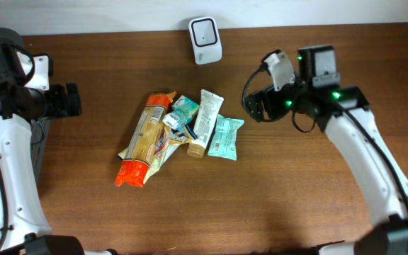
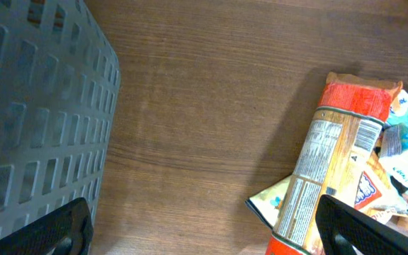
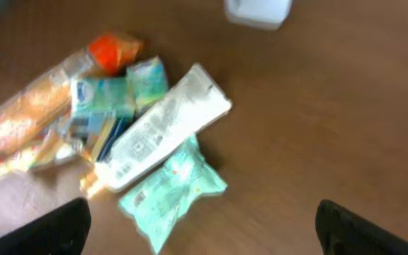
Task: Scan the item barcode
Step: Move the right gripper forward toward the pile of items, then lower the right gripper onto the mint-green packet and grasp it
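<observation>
Brown wood-grain worktop (image 1: 296, 198) fills the scene, with a pale wall strip along its far edge. At the far left a grey slotted basket (image 2: 41, 106) stands just beside the left arm. The left tool (image 1: 75, 100) hangs above bare wood between the basket and the goods, released, its two dark fingers (image 2: 48, 230) spread wide with nothing between them. Near the middle of the worktop, slightly left, the items to be scanned lie in a loose heap. A long bag (image 1: 146, 138) with orange-red ends lies at the heap's left, running from the near-left to the far-right. The left wrist view shows a white barcode panel (image 2: 369, 132) on its upper face. A small teal packet (image 1: 185, 106) sits at the bag's far end, touching it. Next comes a white tube (image 1: 206, 119), lying flat with its cap towards the near side, and against its right side rests a mint pouch (image 1: 226, 137). Smaller packets are wedged between the bag and the tube, too jumbled to tell apart. A white scanner (image 1: 205, 40) stands at the far edge, well apart from the heap. To the right, the right tool (image 1: 252, 106) hovers near the pouch, turned towards the heap, equally released and gripping nothing.
</observation>
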Available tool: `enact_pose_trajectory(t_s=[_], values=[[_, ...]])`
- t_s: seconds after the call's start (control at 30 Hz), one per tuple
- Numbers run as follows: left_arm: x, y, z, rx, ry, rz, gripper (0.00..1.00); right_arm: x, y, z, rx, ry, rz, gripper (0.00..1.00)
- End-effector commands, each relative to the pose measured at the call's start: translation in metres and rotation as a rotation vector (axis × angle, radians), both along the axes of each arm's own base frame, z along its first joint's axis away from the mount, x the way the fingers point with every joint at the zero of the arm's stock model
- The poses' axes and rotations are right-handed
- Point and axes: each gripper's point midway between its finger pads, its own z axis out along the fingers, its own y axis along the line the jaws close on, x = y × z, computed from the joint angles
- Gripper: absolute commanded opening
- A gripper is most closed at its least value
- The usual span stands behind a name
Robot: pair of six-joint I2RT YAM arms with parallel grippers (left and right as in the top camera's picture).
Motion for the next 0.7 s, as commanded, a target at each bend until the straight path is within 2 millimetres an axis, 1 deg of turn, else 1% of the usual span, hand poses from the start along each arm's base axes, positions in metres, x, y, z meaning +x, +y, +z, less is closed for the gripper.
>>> enact_pose_trajectory(t_s=[0.0,0.03,0.07,0.13,0.17,0.2,0.3,0.37,0.4,0.5,0.57,0.67], values=[[0.001,0.001,0.003,0.009,-0.008,-0.009,0.99,0.01,0.025,-0.017,-0.025,0.078,0.171,0.98],[0.001,0.001,0.003,0.009,-0.008,-0.009,0.99,0.011,0.029,-0.022,-0.044,0.109,0.201,0.97],[0.001,0.001,0.004,0.009,-0.009,-0.009,0.99,0.013,0.036,-0.035,-0.076,0.175,0.266,0.95],[0.001,0.001,0.003,0.009,-0.008,-0.009,0.99,0.014,0.042,-0.057,-0.107,0.261,0.336,0.91],[0.0,0.001,0.003,0.009,-0.008,-0.009,0.99,0.016,0.044,-0.077,-0.118,0.313,0.363,0.89],[0.0,0.001,0.003,0.008,-0.004,-0.009,0.99,0.016,0.046,-0.093,-0.123,0.341,0.378,0.87],[-0.001,0.0,0.003,0.007,-0.003,-0.009,0.99,0.018,0.049,-0.131,-0.132,0.396,0.406,0.79],[-0.001,0.001,0.003,0.007,-0.002,-0.009,0.99,0.025,0.051,-0.144,-0.131,0.391,0.405,0.77],[-0.001,0.001,0.003,0.007,-0.002,-0.009,0.99,0.027,0.051,-0.147,-0.129,0.386,0.406,0.77],[-0.001,0.001,0.003,0.007,-0.002,-0.009,0.99,0.03,0.057,-0.165,-0.099,0.396,0.415,0.76],[-0.001,0.001,0.003,0.007,-0.002,-0.009,0.99,0.03,0.057,-0.174,-0.099,0.408,0.415,0.76],[-0.001,0.001,0.003,0.007,-0.002,-0.009,0.99,0.024,0.06,-0.19,-0.074,0.455,0.422,0.76]])
